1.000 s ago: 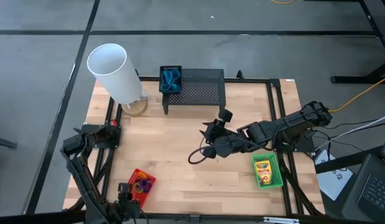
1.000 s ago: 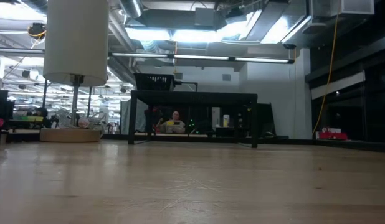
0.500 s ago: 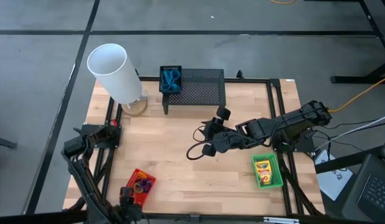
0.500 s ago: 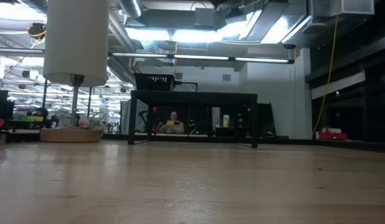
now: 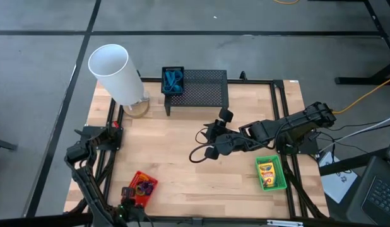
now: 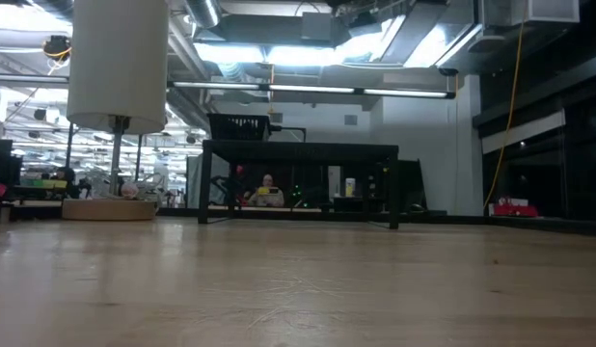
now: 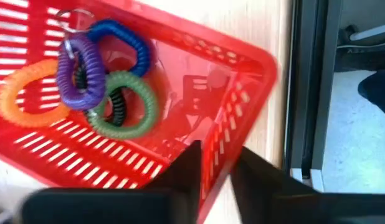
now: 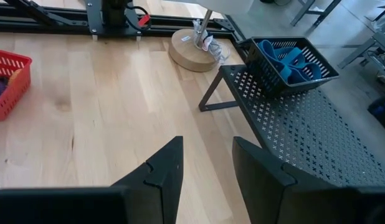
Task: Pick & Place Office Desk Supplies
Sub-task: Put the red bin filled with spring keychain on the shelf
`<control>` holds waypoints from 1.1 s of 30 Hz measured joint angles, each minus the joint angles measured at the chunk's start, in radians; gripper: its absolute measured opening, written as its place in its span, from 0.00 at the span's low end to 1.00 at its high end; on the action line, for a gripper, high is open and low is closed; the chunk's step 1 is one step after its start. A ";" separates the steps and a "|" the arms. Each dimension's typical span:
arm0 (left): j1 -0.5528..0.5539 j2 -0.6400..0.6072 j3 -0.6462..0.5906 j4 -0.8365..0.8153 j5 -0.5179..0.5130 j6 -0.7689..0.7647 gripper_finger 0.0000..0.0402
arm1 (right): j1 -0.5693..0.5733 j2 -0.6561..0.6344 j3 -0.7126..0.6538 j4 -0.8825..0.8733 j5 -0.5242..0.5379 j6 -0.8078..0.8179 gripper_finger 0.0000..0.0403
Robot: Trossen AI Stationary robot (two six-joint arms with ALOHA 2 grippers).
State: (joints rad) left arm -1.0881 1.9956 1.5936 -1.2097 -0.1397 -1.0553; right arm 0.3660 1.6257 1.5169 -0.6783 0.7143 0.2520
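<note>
My left gripper (image 7: 214, 165) has its jaws straddling the rim of the red basket (image 7: 242, 93), one finger inside and one outside; they look close to the wall, but I cannot tell whether they have truly pinched it. My right gripper (image 8: 208, 165) hangs over bare wood mid-table, jaws apart and empty.

From the left: the red basket (image 5: 143, 186) sits at the table's near-left corner and holds the loops (image 7: 86, 81), springy plastic coils in orange, purple, blue and green, tangled on a small metal ring. Its walls are slotted, glossy plastic. At the far edge, the black basket (image 5: 173, 81) rests on the perforated metal stand (image 5: 204, 91) with the blue-handled scissors (image 8: 286, 59) inside. On the right, the green basket (image 5: 271, 173) carries a flat cardboard crayon box (image 5: 266, 173).

By my judgement the sorting is nearly done: nothing lies loose on the wood. What seems left is shifting the red basket.
</note>
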 joint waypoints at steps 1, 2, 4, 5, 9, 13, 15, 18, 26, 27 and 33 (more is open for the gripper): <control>0.003 0.000 0.000 -0.002 -0.003 0.005 0.14 | 0.000 0.000 0.000 0.003 0.000 0.000 0.34; 0.005 0.000 0.000 -0.004 -0.010 0.013 0.09 | 0.000 0.000 0.000 0.007 0.000 0.000 0.34; 0.014 -0.001 0.000 -0.012 -0.026 0.026 0.03 | 0.000 0.000 0.000 0.010 0.000 -0.002 0.34; 0.019 -0.001 0.000 -0.015 -0.032 0.039 0.02 | 0.000 0.000 0.000 0.009 0.000 -0.002 0.34; 0.045 -0.001 0.012 -0.032 -0.048 0.088 0.01 | 0.000 0.000 0.000 0.009 0.000 -0.002 0.34; 0.082 -0.001 0.060 -0.090 -0.073 0.151 0.01 | 0.000 0.000 0.000 0.009 0.000 -0.002 0.34; 0.105 -0.001 0.094 -0.123 -0.083 0.190 0.01 | 0.000 0.000 0.000 0.009 0.000 -0.002 0.34; 0.136 -0.002 0.157 -0.177 -0.134 0.242 0.01 | 0.000 0.000 0.000 0.009 0.000 -0.002 0.34; 0.253 -0.002 0.302 -0.353 -0.277 0.337 0.01 | 0.000 0.000 0.000 0.009 -0.014 -0.001 0.34; 0.273 -0.002 0.313 -0.363 -0.293 0.353 0.01 | 0.000 0.000 0.000 0.009 -0.022 -0.001 0.34; 0.406 -0.026 0.319 -0.360 -0.376 0.557 0.01 | 0.002 0.000 0.000 0.027 -0.023 -0.029 0.34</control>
State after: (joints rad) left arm -0.6822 1.9697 1.9128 -1.5699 -0.5156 -0.4984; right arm 0.3684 1.6257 1.5166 -0.6508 0.6915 0.2234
